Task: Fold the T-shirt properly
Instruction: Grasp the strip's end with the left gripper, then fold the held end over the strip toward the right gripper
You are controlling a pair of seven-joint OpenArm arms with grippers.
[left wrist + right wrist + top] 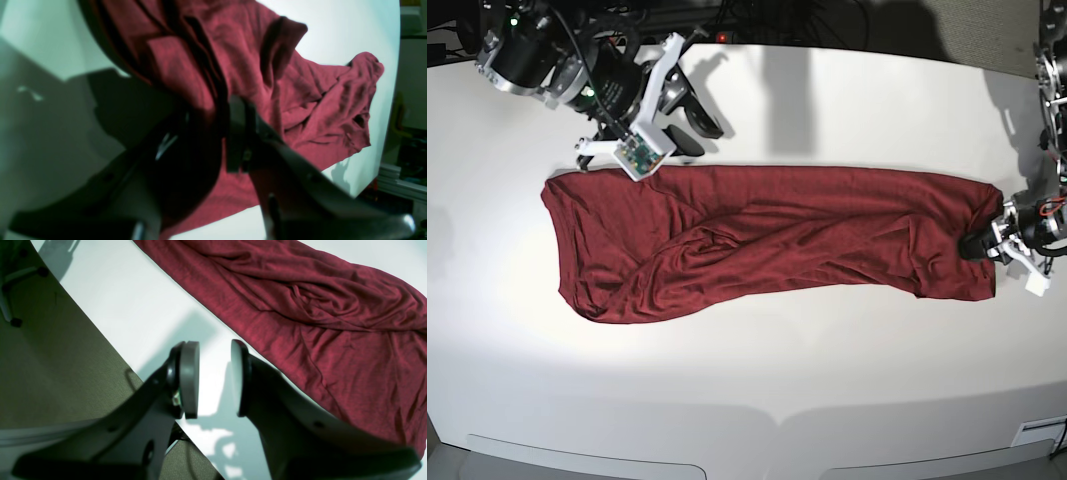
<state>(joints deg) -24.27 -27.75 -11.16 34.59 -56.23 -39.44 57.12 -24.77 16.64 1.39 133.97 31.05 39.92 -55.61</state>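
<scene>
White tabletop point(757, 390) fills most of the room's view, bright under the lamps, with dark cables and equipment along its far edge. Stretched across the middle of it lies the T-shirt point(767, 250), a long dark red band of soft knit, heavily creased, with folds bunching and crossing near its centre and a wider, rounder end on the base view's left.

On that view's right, the left gripper point(230, 133) sits at the very end of the garment, its dark fingers closed onto a bunch of the maroon cloth; from the left wrist camera the fabric runs up between the jaws and rises away in rumpled ridges, one loose flap of it lying out on the white surface beyond.

Over by the far left corner of the cloth, the right gripper point(215, 378) hangs above bare table just beside the shirt's straight edge, not touching it. Its two round grey pads point(190, 380) stand apart with a clear gap between them and nothing held. Olive-coloured carpet point(50, 373) shows past the table's edge beneath that arm
</scene>
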